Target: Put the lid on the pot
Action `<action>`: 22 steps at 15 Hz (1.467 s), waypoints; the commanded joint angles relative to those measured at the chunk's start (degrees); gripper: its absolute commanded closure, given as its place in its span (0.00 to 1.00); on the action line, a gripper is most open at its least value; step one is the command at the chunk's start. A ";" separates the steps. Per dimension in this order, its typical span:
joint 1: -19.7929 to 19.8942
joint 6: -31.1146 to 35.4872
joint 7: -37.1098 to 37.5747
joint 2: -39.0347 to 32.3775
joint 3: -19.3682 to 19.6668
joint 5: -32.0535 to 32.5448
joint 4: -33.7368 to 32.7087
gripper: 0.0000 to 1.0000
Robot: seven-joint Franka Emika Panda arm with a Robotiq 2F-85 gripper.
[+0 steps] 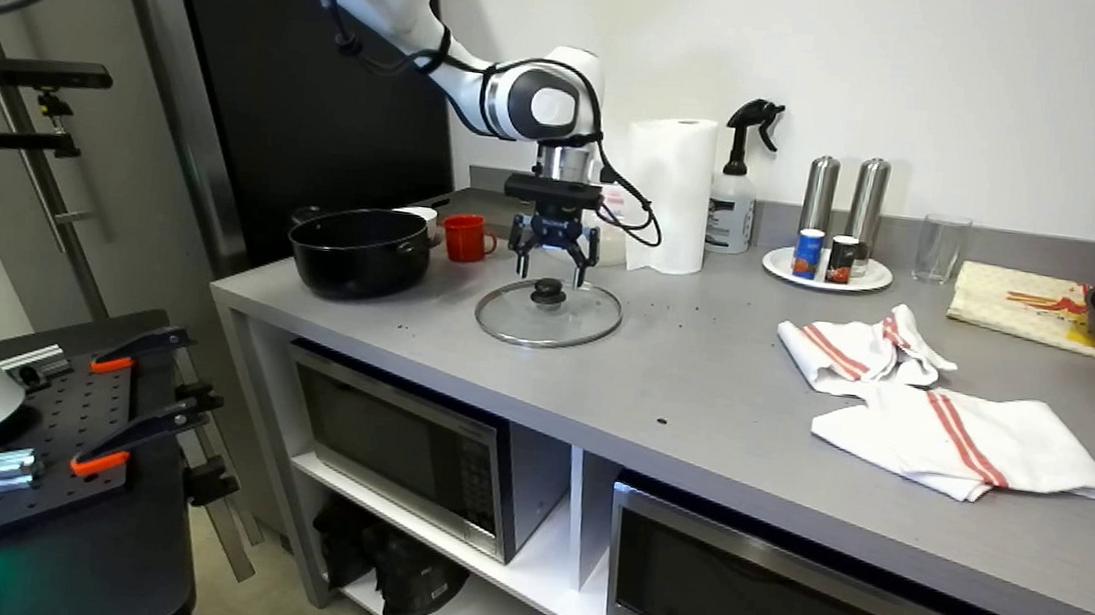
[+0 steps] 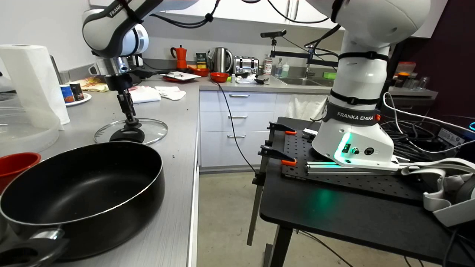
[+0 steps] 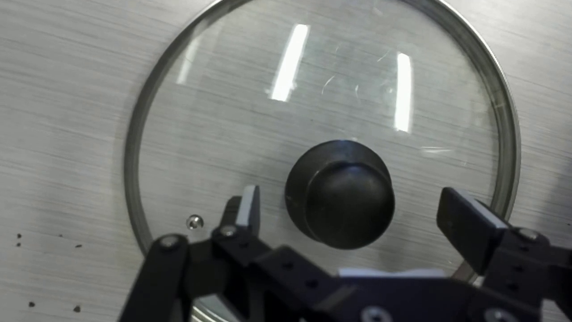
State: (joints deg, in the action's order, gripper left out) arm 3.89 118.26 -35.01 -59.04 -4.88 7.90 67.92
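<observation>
Wide, shallow black round pot is nearest the camera in an exterior view: upright, uncovered, on the grey countertop. Round clear-glass lid with a thin metal rim lies flat on the same counter, near the pot but apart. Black two-finger gripper is over it, fingers spread wide, clamped on nothing; wrist view gives us the lid's dark round knob between them, no contact visible. We'd call it pre-grasp.

Risks, our read:
- Knob looks nearer one finger than the other. If we close like that, first contact could skid or tip the lid.
- We can't tell how far the tips reach relative to the knob's top. Too high: pinch slips off. Too low: tips press on glass.
- Whole lid would hang from that small knob, so an off-centre grip could let it tilt and seat crooked.
- Carried too low, lid edge could clip the pot's rim or its black side handle on the lid-facing side.
- Small red cup stands near the pot; if we overshoot while lining up, lid or fingers might knock it over.
</observation>
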 commanded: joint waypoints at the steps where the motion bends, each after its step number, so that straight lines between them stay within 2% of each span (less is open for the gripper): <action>1: 0.30 -2.25 -2.10 -3.17 -0.64 -0.61 -4.99 0.00; 2: 0.28 -2.45 -2.23 -3.56 -0.63 -0.63 -5.51 0.00; 4: 0.33 -2.67 -2.72 -4.11 -0.70 -0.72 -6.28 0.26; 10: 0.44 -3.55 -3.25 -4.43 -0.96 -1.04 -7.78 0.69; 12: 0.44 -3.62 -3.39 -4.38 -0.98 -1.06 -7.92 0.75; 16: 0.53 -3.19 -3.72 -2.72 -0.99 -1.13 -6.70 0.75; 22: -0.24 -2.02 -3.30 5.38 -0.27 0.32 -1.25 0.75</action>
State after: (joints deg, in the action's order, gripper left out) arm 3.99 116.40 -37.41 -59.98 -5.30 7.79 62.52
